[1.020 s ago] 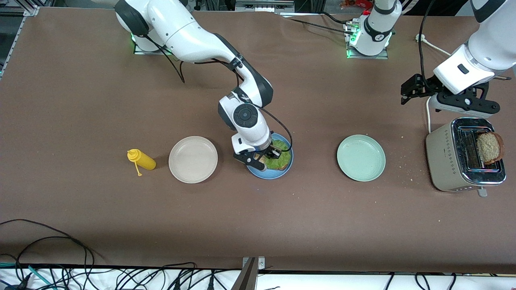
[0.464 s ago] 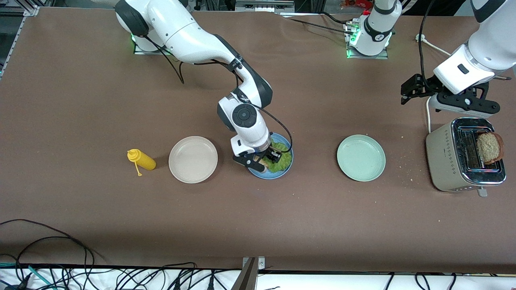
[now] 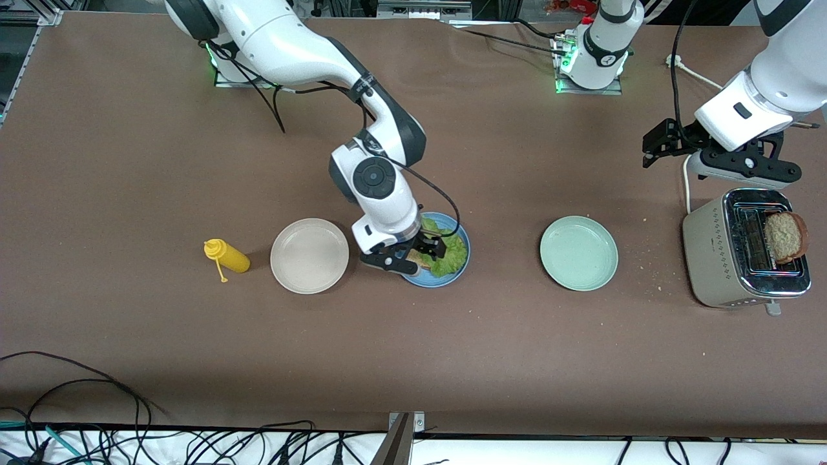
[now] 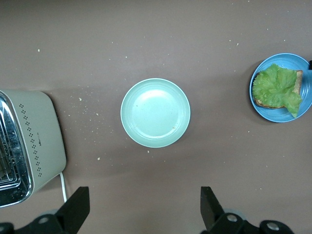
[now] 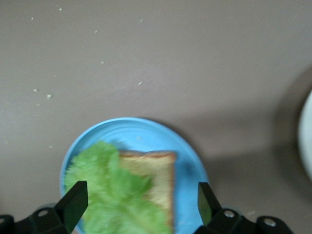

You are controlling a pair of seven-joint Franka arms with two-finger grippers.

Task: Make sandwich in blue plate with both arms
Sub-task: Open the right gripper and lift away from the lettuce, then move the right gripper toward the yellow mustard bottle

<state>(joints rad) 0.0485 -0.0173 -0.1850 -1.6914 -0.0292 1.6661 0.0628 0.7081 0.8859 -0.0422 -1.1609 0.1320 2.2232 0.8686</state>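
Note:
The blue plate [image 3: 452, 274] holds one brown bread slice [image 5: 156, 175] with a ruffled green lettuce leaf [image 3: 446, 255] lying on top. My right gripper [image 3: 387, 261] hangs open just over the plate, with the lettuce [image 5: 112, 195] below its spread fingers and nothing held. The right wrist view shows that gripper [image 5: 139, 209] and the plate's rim [image 5: 190, 195]. A second bread slice [image 3: 785, 236] stands in the toaster [image 3: 730, 258]. My left gripper [image 3: 743, 169] waits open and empty in the air beside the toaster. The left wrist view shows that gripper [image 4: 144, 214] and, farther off, the blue plate [image 4: 273, 114].
A pale green plate [image 3: 578, 253] lies between the blue plate and the toaster. A beige plate [image 3: 309, 256] and a yellow squeeze bottle [image 3: 227, 256] lie toward the right arm's end. Crumbs dot the table near the toaster [image 4: 34, 141]. Cables run along the table's near edge.
My right gripper has opened, let go of the lettuce onto the bread, and lifted and shifted toward the beige plate. The left arm has not moved.

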